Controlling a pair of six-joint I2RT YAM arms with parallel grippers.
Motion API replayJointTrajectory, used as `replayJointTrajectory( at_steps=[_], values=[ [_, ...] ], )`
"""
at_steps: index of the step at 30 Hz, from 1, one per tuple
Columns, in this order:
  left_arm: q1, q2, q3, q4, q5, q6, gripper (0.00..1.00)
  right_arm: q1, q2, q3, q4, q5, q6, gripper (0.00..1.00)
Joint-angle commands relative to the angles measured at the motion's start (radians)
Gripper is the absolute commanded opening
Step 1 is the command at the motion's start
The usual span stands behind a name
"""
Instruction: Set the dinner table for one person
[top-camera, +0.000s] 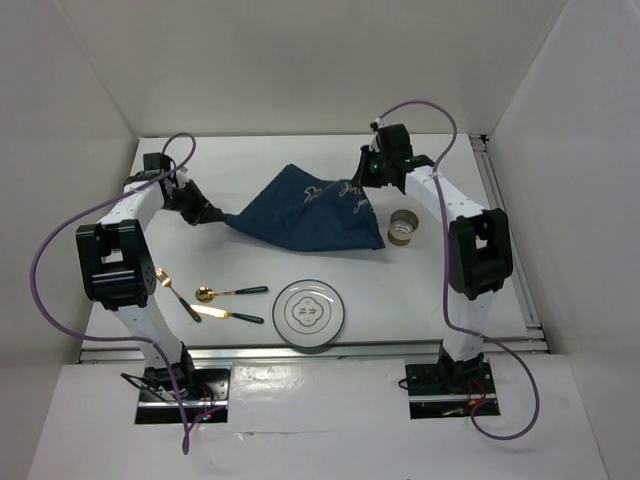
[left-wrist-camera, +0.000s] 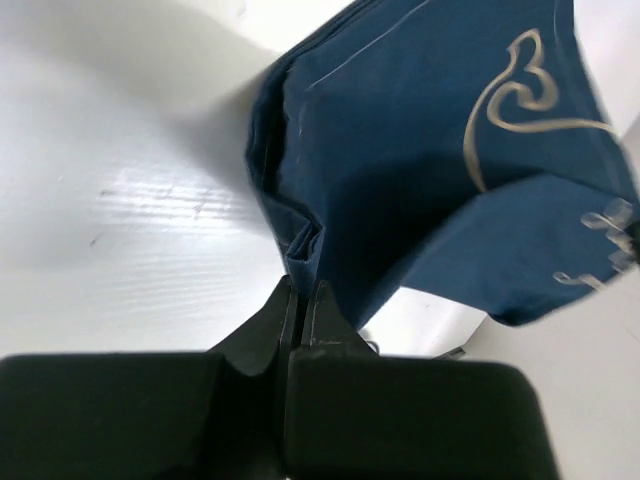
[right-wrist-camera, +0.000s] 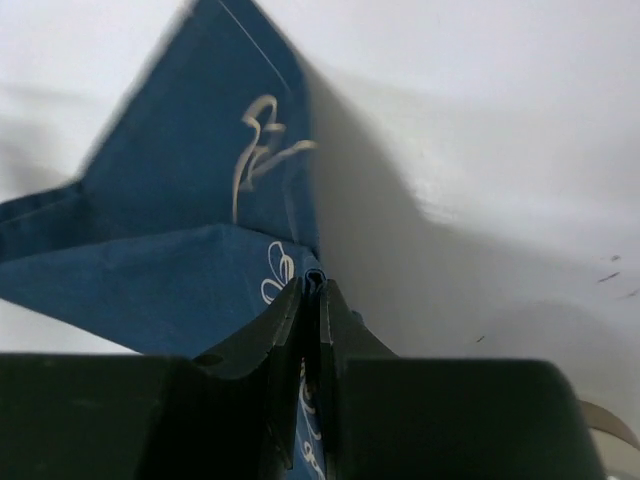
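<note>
Overhead, the white dinner table (top-camera: 250, 160) fills the view from the arm bases to the far wall, silver rails showing along its near and right edges. Toward its left edge the left gripper (top-camera: 212, 215) is clamped on the left corner of a navy cloth (top-camera: 310, 215). The left wrist view shows that gripper (left-wrist-camera: 300, 290) with its jaws pressed together on a bunched fold of the cloth (left-wrist-camera: 420, 180). Near the table's near-left corner lie a gold fork (top-camera: 175, 293), a gold spoon (top-camera: 228, 293) and a knife (top-camera: 228, 314), both dark-handled; neither wrist view shows them. A pale plate (top-camera: 311, 314) sits at the near edge, its centre mark too small to read. At mid-table the right gripper (top-camera: 362, 185) holds the cloth's far edge; its wrist view shows the gripper (right-wrist-camera: 312, 285) nipping the hem of the cloth (right-wrist-camera: 190, 200), whose pale curling line drawings spell nothing legible. Right of the cloth stands a brown ring (top-camera: 403, 228)
</note>
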Motion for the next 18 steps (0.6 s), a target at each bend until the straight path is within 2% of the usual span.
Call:
replayJointTrajectory(
  at_steps=[1,4,5,7,12,14,16,17,18],
  values=[
    [0.005,-0.042,-0.026,0.067,-0.005,-0.001,0.00,-0.005,0.045,-0.043,0.022,-0.023,0.023,0.03],
    [0.005,-0.042,-0.046,0.067,-0.016,0.018,0.00,-0.005,0.056,-0.084,0.043,-0.048,0.032,0.08],
    [0.005,-0.042,-0.046,0.067,-0.016,0.019,0.00,-0.005,0.056,-0.095,0.043,-0.048,0.032,0.16],
    [0.005,-0.042,-0.046,0.067,-0.016,0.029,0.00,-0.005,0.056,-0.115,0.063,-0.057,0.032,0.23],
    [0.005,-0.033,-0.046,0.058,-0.016,0.029,0.00,0.004,0.056,-0.160,0.072,-0.057,0.041,0.26],
    [0.005,-0.033,-0.046,0.058,-0.016,0.038,0.00,0.004,0.056,-0.160,0.072,-0.057,0.041,0.43],
    [0.005,-0.023,-0.046,0.058,-0.016,0.038,0.00,0.004,0.056,-0.169,0.081,-0.057,0.041,0.47],
    [0.005,-0.023,-0.037,0.058,-0.016,0.038,0.00,0.014,0.046,-0.169,0.082,-0.057,0.041,0.55],
    [0.005,-0.013,-0.037,0.058,-0.016,0.038,0.00,0.014,0.046,-0.180,0.082,-0.057,0.041,0.55]
  ],
)
